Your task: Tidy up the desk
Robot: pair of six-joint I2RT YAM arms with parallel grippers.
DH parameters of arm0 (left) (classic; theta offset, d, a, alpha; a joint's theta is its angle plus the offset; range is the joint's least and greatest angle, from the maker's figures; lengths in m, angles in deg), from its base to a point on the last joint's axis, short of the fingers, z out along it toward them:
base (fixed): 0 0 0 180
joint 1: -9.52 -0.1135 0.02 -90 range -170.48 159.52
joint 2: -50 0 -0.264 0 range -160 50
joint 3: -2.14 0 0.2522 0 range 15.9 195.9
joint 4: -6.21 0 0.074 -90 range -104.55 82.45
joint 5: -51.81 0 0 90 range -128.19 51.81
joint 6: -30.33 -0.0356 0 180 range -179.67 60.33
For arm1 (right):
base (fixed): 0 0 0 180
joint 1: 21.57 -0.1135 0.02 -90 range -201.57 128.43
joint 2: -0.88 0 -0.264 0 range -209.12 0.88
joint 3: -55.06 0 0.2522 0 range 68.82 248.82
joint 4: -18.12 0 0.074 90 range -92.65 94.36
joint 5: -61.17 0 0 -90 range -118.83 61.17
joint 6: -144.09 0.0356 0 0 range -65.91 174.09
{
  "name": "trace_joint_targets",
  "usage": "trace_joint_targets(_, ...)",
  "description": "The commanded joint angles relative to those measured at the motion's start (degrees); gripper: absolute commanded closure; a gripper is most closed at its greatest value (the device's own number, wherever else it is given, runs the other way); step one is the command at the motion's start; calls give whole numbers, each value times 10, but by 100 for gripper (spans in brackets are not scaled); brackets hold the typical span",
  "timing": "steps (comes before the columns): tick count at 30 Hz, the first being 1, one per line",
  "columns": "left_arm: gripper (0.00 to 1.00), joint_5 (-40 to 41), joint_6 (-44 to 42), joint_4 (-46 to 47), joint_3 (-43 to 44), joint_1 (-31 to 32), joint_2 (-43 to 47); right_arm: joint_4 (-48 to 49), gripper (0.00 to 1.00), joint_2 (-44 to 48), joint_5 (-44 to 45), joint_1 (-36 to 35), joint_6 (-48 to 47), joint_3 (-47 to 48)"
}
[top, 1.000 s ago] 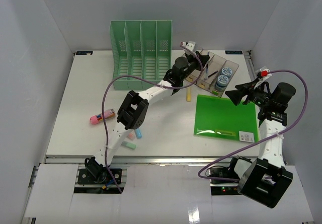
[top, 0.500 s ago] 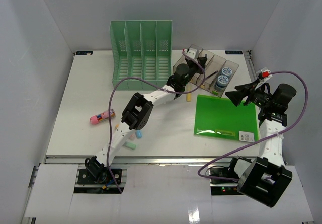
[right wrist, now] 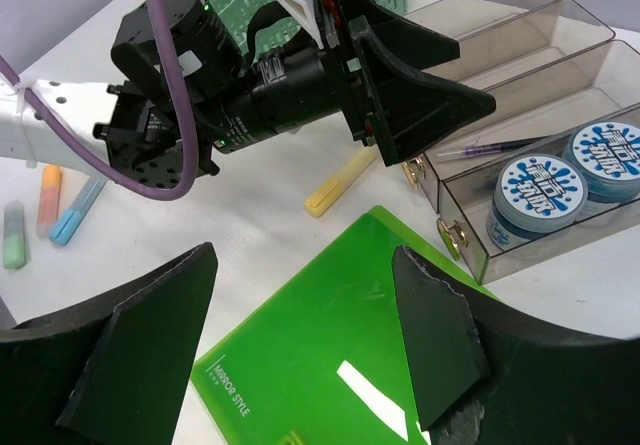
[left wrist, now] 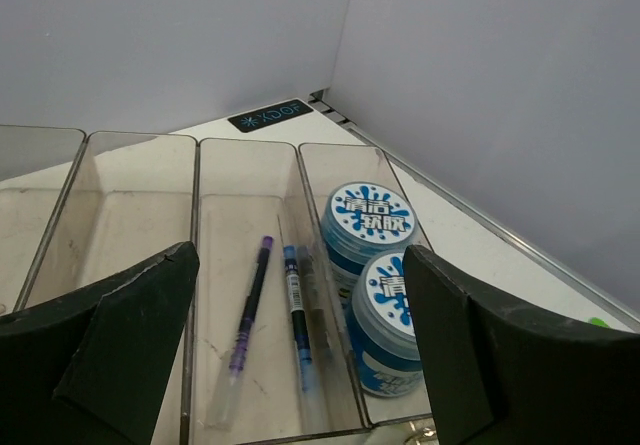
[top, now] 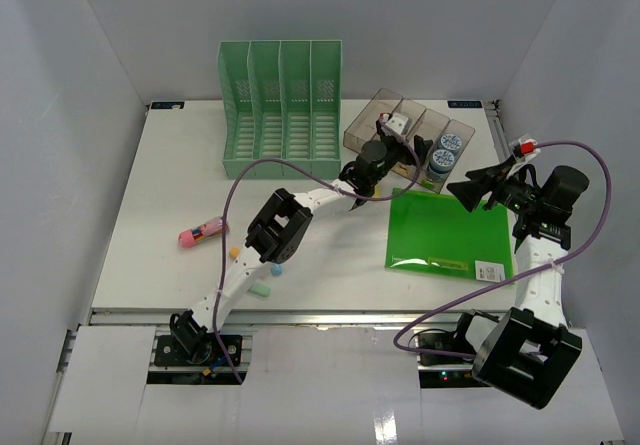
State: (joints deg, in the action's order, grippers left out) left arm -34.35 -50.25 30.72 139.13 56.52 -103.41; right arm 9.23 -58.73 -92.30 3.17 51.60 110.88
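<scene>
The white desk (top: 150, 215) carries a clear divided tray (top: 368, 125) at the back right. My left gripper (left wrist: 300, 255) hovers open over that tray, with nothing between its fingers. Below it a purple pen (left wrist: 250, 300) and a blue pen (left wrist: 294, 310) lie in one compartment. Two blue-lidded jars (left wrist: 385, 265) fill the compartment beside them. From above, the left gripper (top: 412, 153) sits at the tray's near edge. My right gripper (right wrist: 302, 255) hangs open and empty above the green folder (top: 440, 235).
A green slotted file rack (top: 282, 95) stands at the back. A yellow highlighter (right wrist: 345, 180) lies between tray and folder. A pink marker (top: 202, 232) and small pastel highlighters (top: 260, 290) lie near the left arm's base. White walls enclose the desk.
The left arm moved down over the clear tray, and its jaws went from shut to wide open. The right arm barely moved.
</scene>
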Motion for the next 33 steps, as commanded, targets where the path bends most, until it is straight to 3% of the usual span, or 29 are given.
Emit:
trace_joint_targets(1, 5, 14, -37, -21, -11, 1, 126, 12, 22, -11, -42, 1, -13, 1)
trace_joint_targets(6, 5, 35, -61, -42, -143, 1, 271, -78, 22, -26, -11, -34, -92, 39)
trace_joint_targets(9, 4, 42, -57, -75, -271, 0, 397, -179, 22, -47, 84, -120, -165, 88)
trace_joint_targets(13, 2, 31, -21, -203, -433, -16, 564, -241, 20, -97, 227, -226, -183, 133)
trace_joint_targets(17, 2, -25, 55, -339, -603, -64, 782, -307, 19, -172, 298, -295, -193, 231)
trace_joint_targets(21, 2, -25, 64, -411, -741, -93, 954, -327, 16, -263, 401, -397, -153, 289)
trace_joint_targets(26, 2, 44, 38, -454, -839, -99, 1113, -314, 10, -351, 503, -483, -28, 345)
trace_joint_targets(29, 2, 84, 23, -468, -875, -99, 1160, -294, 10, -400, 587, -521, 20, 359)
trace_joint_targets(33, 2, 92, 13, -475, -875, -99, 1168, -293, 11, -446, 633, -531, 54, 381)
